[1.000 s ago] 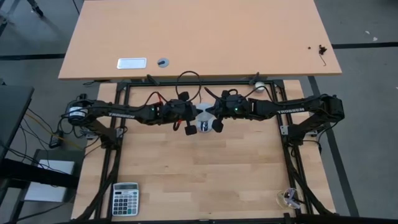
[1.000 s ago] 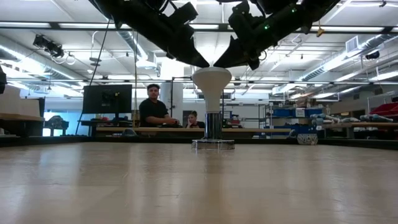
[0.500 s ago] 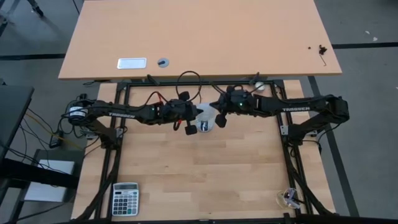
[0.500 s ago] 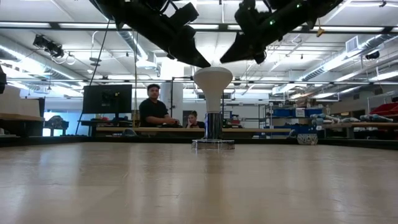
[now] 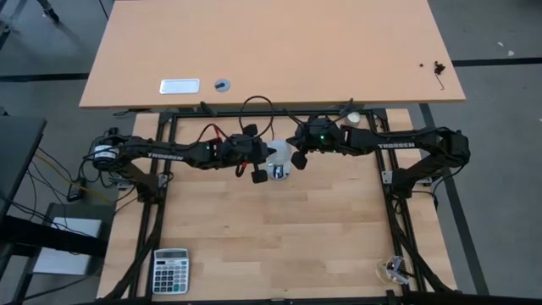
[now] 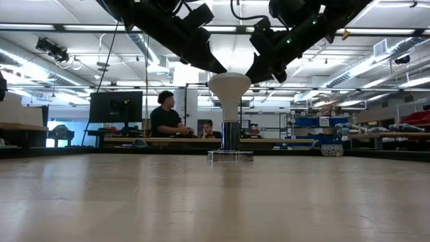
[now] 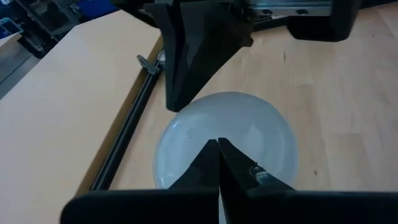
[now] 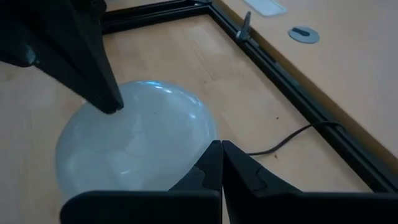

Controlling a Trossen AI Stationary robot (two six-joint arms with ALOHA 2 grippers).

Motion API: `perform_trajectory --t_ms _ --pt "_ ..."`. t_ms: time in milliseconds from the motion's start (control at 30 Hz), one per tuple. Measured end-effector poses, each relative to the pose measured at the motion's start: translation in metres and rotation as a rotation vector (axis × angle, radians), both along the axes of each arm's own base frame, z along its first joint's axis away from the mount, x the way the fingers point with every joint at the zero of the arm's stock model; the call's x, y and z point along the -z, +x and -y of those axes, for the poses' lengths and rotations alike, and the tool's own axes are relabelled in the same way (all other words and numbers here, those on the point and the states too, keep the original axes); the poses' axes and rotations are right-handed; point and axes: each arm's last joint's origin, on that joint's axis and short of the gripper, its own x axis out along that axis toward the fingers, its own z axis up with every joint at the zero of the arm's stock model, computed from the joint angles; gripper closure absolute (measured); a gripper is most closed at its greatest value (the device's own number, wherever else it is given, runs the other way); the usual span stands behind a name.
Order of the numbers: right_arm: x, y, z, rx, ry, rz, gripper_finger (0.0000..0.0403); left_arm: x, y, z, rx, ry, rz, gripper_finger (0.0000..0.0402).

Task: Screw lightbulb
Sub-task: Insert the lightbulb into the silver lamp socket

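The lightbulb (image 6: 229,86) stands upright a little above the middle of the low view, its white dome on top and its narrow neck running down into a silvery socket base (image 6: 230,156) that sits on the wooden table (image 6: 215,202). In the high view the same bulb (image 5: 280,158) shows as a pale round shape near the centre of the frame, between the two dark arms that reach in from either side. The left gripper (image 6: 220,69) comes down from the upper left of the low view, its fingers pressed together into a single point that rests at the upper left edge of the dome; whether it truly touches the glass cannot be told from this angle. The right gripper (image 6: 252,78) slants in from the upper right, its fingers likewise pressed together, with the tip just beside the dome's upper right edge. In the left wrist view the closed fingers (image 7: 219,163) lie over the bulb's near side, the frosted dome (image 7: 242,127) filling the middle of the frame and the other arm's dark fingers coming in at the top. In the right wrist view the closed fingertips (image 8: 217,163) sit at the lower right edge of the dome (image 8: 134,140), and a thin black cord (image 8: 298,134) runs across the wood toward the black frame rail. A calculator (image 5: 171,270) lies at the lower left of the high view. Beyond the table, two people (image 6: 164,115) sit at a desk.
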Motion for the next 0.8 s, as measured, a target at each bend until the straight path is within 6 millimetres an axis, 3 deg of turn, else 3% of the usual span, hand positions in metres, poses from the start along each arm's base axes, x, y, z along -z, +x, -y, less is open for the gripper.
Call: perform_trajectory --t_ms 400,600,733,800 --pt "-0.001 -0.003 -0.01 -0.025 0.037 -0.031 0.0393 0.001 -0.002 -0.009 -0.036 0.005 -0.005 0.0402" --pt "-0.011 -0.014 -0.023 -0.085 0.067 -0.035 0.0393 0.0 -0.001 -0.011 -0.048 0.011 0.004 0.0402" --pt "-0.029 -0.015 -0.025 -0.089 0.011 0.077 0.0393 0.0 -0.001 -0.011 -0.046 0.011 0.003 0.0402" --pt "-0.029 -0.013 -0.024 -0.089 -0.008 0.088 0.0393 0.0 -0.001 -0.011 -0.044 0.01 0.004 0.0402"
